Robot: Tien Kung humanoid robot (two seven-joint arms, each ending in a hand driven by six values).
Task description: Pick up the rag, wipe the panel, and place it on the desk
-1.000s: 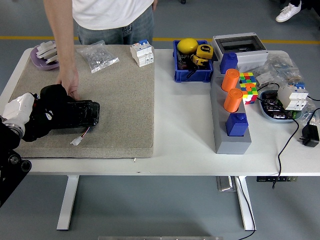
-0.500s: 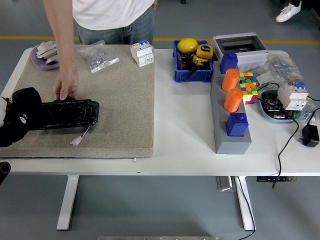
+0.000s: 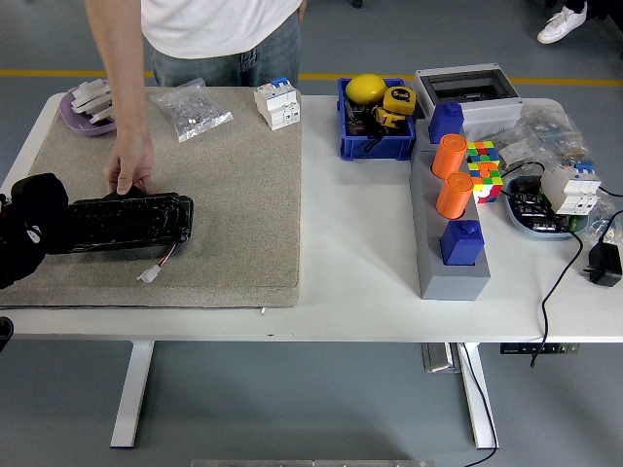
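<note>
- My left hand, black, at the beige mat's left edge, touching the black oblong panel; finger state indiscernible.
- Person's hand steadies the panel's far edge.

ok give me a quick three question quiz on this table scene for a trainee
1. True or false: the person's hand rests at the far edge of the black panel.
2. What does the panel lie on? A) bare white table B) beige mat C) blue bin
3. How many orange cylinders stand on the grey block?

Key:
1. True.
2. B.
3. Two; two blue blocks stand there as well.
</note>
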